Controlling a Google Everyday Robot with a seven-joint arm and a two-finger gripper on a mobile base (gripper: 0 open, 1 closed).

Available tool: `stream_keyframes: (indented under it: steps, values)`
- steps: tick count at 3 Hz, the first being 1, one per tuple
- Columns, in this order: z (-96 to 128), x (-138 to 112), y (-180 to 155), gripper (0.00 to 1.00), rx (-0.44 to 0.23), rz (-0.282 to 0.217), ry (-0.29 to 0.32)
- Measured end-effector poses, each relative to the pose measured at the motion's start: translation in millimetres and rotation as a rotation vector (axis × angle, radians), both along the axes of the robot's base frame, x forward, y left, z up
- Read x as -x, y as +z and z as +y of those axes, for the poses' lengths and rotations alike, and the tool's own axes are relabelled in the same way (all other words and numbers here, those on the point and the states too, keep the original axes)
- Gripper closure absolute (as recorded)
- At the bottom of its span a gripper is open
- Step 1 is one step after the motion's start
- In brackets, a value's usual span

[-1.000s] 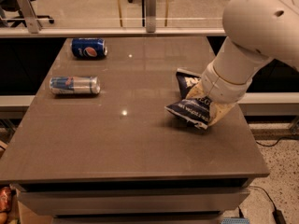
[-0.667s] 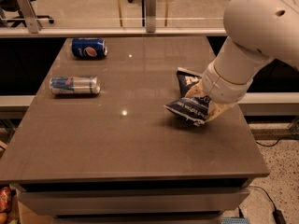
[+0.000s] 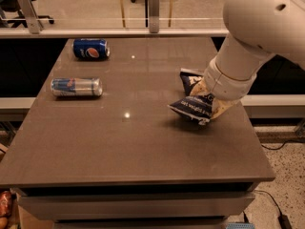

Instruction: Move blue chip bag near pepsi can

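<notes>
Table (image 3: 143,147): brown, glossy top. It lies under the gripper and spreads mostly to the gripper's left as the camera sees it.
Arm (image 3: 257,27): white and bulky. It comes down from the upper right to the gripper, near the table's right edge.
Bag (image 3: 190,109): dark blue crinkled foil, held in the gripper, tilted, with its lower corner at or just above the tabletop. It has white lettering I cannot read.
Gripper (image 3: 212,99): tan fingers (image 3: 222,109) are clamped on the bag's right side.
Long can (image 3: 76,87): on its side, well to the left of the gripper. It is light blue and silver with red marks, and the brand is not legible.
Pepsi can (image 3: 90,48): on its side, well left of the gripper and farther back, apart from the bag. The round red-white-blue Pepsi logo shows.
Change: the bag and gripper sit a shade higher than a second ago. Both cans are where they were.
</notes>
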State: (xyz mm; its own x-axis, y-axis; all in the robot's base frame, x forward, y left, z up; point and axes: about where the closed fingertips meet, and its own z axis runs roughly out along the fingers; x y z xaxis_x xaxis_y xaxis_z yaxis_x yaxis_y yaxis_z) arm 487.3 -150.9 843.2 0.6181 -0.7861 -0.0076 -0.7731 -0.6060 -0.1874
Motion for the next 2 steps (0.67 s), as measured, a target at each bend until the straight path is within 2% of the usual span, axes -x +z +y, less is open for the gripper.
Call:
stream_keyframes:
  steps: [2]
  values:
    - [-3,-21,39,1.00,0.068,-0.073,0.032]
